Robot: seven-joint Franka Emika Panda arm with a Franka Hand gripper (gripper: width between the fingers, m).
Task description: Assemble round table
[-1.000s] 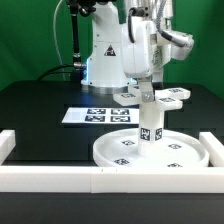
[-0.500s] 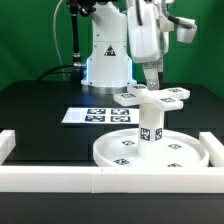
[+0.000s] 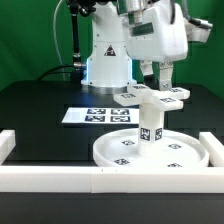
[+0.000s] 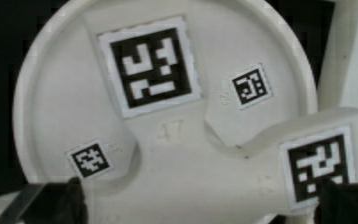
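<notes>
The large round disc (image 3: 150, 152) lies on the table just behind the front wall. The short post (image 3: 149, 122) stands upright on its middle, free of the gripper. The flat cross-shaped piece (image 3: 160, 97) lies on top of the post and fills the wrist view (image 4: 185, 130), its square tags facing up. My gripper (image 3: 159, 80) hangs open just above the cross-shaped piece and holds nothing. In the wrist view the gripper (image 4: 202, 205) shows dark fingertips (image 4: 51, 200) wide apart on either side of one arm of the piece. Whether they touch it I cannot tell.
The white border wall (image 3: 100, 180) runs along the front, with side pieces at both ends. The marker board (image 3: 95, 115) lies flat on the exterior view's left of the disc. The arm's white base (image 3: 105, 60) stands at the back.
The gripper has stayed over the cross-shaped piece, with its wrist turned. The post stays upright on the disc.
</notes>
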